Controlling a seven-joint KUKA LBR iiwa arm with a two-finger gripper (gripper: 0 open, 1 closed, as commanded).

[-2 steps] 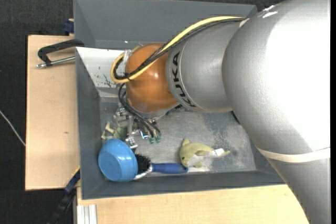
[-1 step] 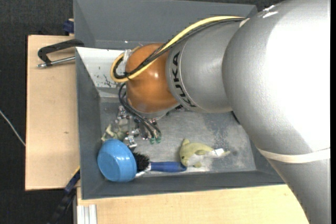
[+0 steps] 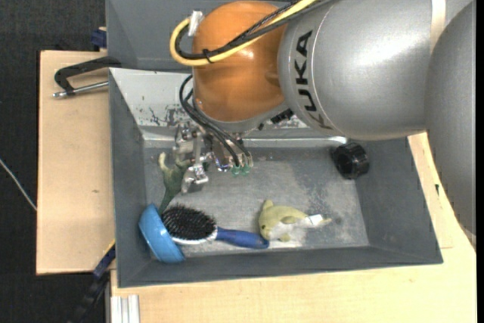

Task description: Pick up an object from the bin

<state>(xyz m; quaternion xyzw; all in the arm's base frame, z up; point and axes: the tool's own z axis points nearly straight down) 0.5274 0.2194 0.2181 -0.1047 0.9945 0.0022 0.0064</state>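
Well, the only writing I can read is on my own grey arm link [image 3: 363,64]: black letters, UKA, running along it beside my orange wrist cover [image 3: 234,64], which hides the start of the word. The small white tag [image 3: 316,221] on the toy shows nothing I can make out.

My gripper [image 3: 193,159] hangs low in the grey metal bin [image 3: 125,163], close to the back wall and over the left half of the floor. How my jaws stand I cannot tell, because wires and metal parts crowd them. Just left of and below the jaws lies a slender dull green object [image 3: 170,179], the nearest thing to me. I cannot tell whether it touches the jaws or sits between them.

Farther below the jaws, along the near wall, lies a blue plastic hairbrush with a black bristle pad [image 3: 189,225]. Its rounded head is toward the near left corner and its handle points right. The handle's end is just beside a pale yellow-green soft toy shaped like a fish [image 3: 274,222]. Well to the right of the jaws, by the back wall, sits a round black knob [image 3: 349,160].

Bare floor runs from the jaws rightward to that knob, and a bare strip separates the jaws from the brush. The left wall is near.
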